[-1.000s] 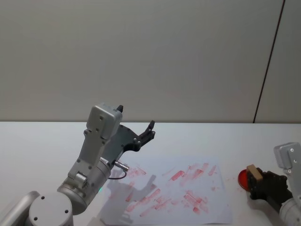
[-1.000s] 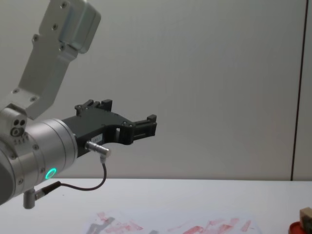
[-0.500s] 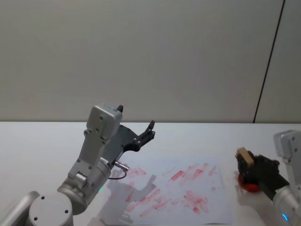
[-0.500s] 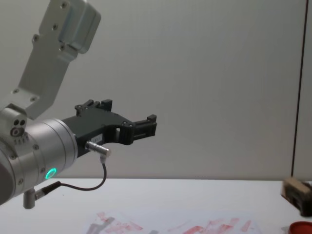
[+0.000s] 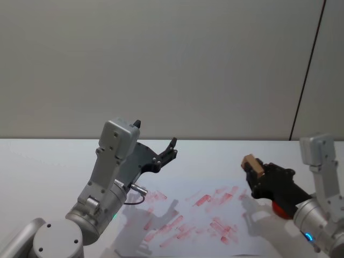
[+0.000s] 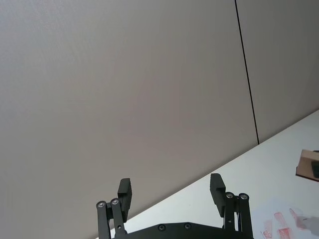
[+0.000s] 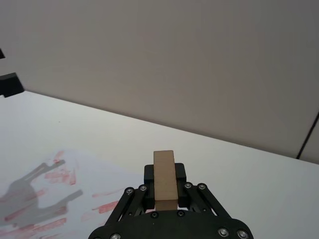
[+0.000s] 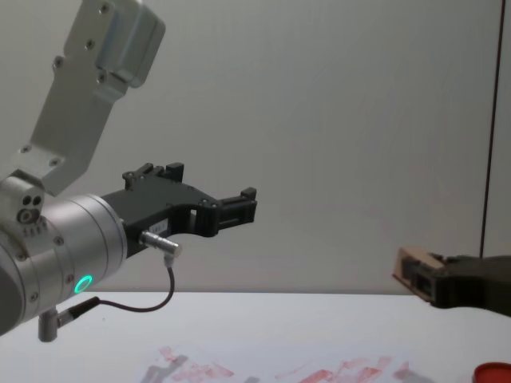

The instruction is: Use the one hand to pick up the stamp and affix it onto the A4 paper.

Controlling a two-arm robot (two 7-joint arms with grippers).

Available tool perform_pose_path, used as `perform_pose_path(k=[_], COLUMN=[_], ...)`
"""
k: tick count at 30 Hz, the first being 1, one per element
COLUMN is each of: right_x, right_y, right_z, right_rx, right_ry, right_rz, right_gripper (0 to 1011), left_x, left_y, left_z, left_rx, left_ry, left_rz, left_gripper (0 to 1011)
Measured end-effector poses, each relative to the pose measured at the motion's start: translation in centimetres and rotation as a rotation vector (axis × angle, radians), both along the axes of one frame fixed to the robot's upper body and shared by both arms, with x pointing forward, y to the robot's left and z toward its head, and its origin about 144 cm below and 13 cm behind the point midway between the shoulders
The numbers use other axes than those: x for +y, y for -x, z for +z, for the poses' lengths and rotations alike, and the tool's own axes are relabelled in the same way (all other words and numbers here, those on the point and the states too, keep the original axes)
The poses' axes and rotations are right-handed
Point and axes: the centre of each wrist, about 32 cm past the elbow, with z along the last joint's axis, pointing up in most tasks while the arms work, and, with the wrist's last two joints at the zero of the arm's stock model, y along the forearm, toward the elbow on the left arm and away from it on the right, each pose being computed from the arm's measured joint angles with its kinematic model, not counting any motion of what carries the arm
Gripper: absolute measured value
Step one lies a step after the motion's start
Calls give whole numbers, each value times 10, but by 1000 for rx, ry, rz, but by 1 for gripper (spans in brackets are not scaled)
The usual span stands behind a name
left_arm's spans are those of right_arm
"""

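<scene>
Over the right side of the A4 paper [image 5: 188, 215], clear of the bench [image 5: 48, 161], the right gripper [image 5: 255, 173] has its jaws clamped on the sides of the stamp [image 5: 250, 162] (a light, stiff wooden block, unlikely to slip), while the left gripper [image 6: 170, 191] hangs parked, jaws wide apart.

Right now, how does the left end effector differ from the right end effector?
The left end effector is open and empty; the right end effector is shut on the stamp. The left end effector hangs higher, over the left side of the A4 paper; the right end effector sits lower, near the paper's right edge. Both are black, forked and held in the air.
</scene>
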Motion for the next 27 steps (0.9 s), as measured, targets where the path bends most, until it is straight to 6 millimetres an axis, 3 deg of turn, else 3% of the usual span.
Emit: perform_pose_path(k=[10, 27], right_x=[11, 28], right_y=[1, 1], right_z=[0, -25], right_rx=[84, 249], right_ry=[6, 66], right_rz=[51, 106], right_gripper=[220, 220], left_x=[0, 0], left_y=[0, 0], left_z=[0, 0], left_rx=[0, 0], left_ry=[0, 0], left_rz=[0, 0], left_gripper=[1003, 1002])
